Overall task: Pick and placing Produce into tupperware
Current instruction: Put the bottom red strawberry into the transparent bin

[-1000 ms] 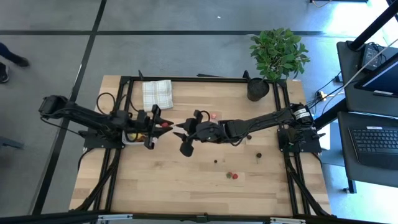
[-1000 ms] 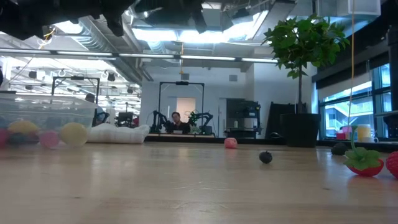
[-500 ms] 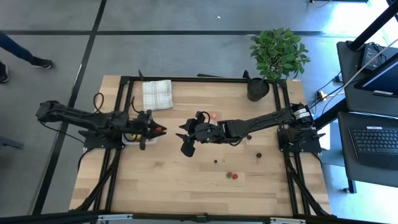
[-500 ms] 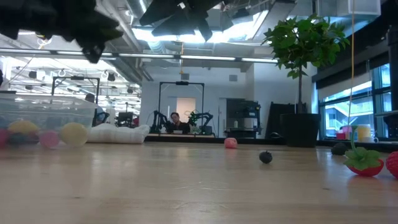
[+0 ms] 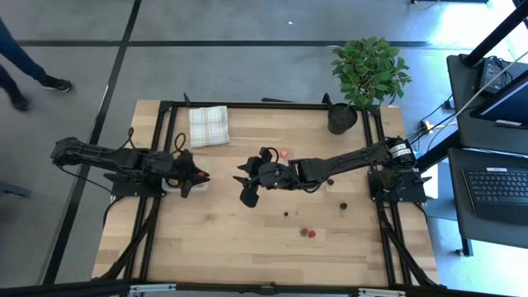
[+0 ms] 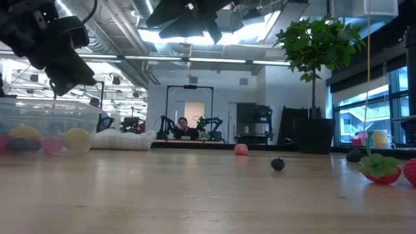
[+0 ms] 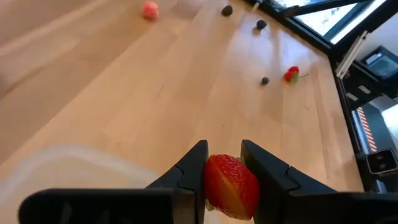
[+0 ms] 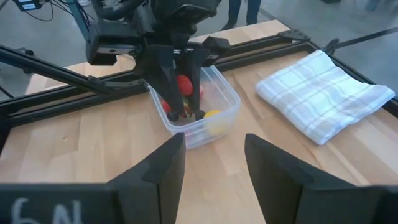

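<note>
The left gripper (image 5: 196, 174) has drawn back over the tupperware (image 5: 176, 182) at the table's 9 o'clock side, where a second ago it reached out toward the centre; its fingers clamp a red strawberry (image 7: 231, 186). The right gripper (image 5: 241, 179) has held its place near the middle of the table, jaws partly open and empty. A person's legs (image 5: 18, 74) on the floor at 10 o'clock have shifted between frames.

The light wooden table (image 5: 247, 247) carries a folded checked cloth (image 5: 209, 124) at 11 o'clock, a black-potted plant (image 5: 366, 76) at 1 o'clock, a pink fruit (image 5: 283, 153) just past the right gripper, and a red strawberry pair (image 5: 308, 233) with dark cherries (image 5: 342, 205) toward 4 o'clock.

The low view alone opens onto the room: ceiling lights, a seated person (image 6: 185, 127) at a far workstation, and yellow and pink pieces (image 6: 77, 140) behind the clear container wall. Only the right wrist view shows the strawberry hanging just above the container's open mouth, a yellow lemon (image 8: 212, 116) already inside.
</note>
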